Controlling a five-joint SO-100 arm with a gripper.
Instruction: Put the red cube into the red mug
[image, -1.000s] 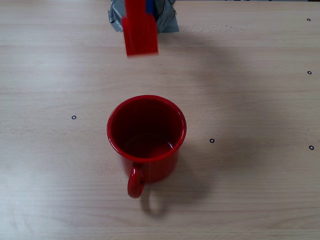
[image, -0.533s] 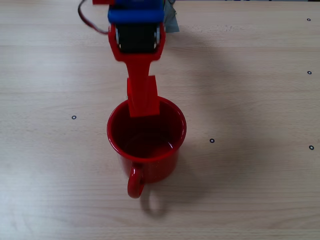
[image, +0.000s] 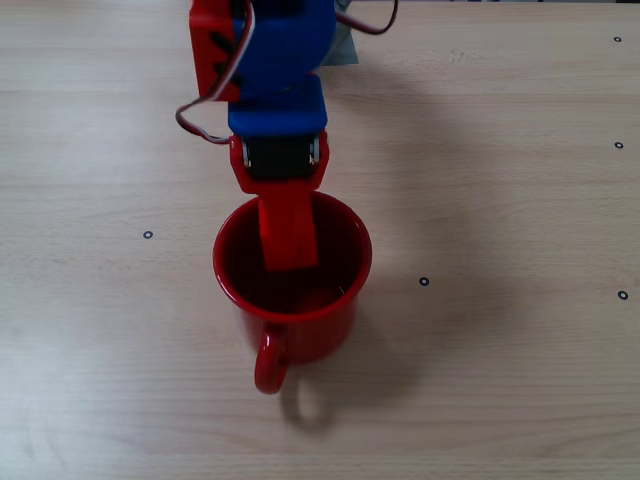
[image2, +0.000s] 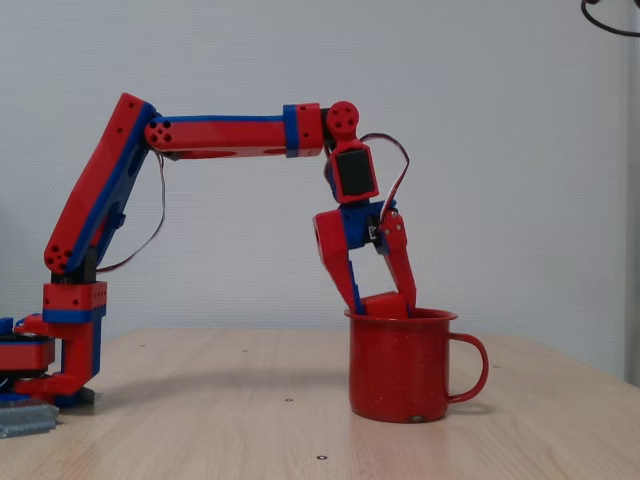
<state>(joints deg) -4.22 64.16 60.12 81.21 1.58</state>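
Note:
The red mug (image: 300, 335) stands upright in the middle of the table, its handle toward the bottom of that fixed view. From the side, the red mug (image2: 400, 370) has its handle to the right. My gripper (image2: 384, 304) hangs over the mug's mouth, shut on the red cube (image2: 386, 303), which sits between the fingertips at rim height. From above, my gripper (image: 290, 255) reaches over the mug's opening and its upper finger covers the cube.
The red and blue arm's base (image2: 60, 340) stands at the left of the table. A grey taped patch (image: 342, 45) lies at the top edge. Small black ring marks (image: 424, 281) dot the light wooden tabletop.
The arm has reached down the picture from the top edge. The gripper has come down over the mug's opening, dipping to rim level.

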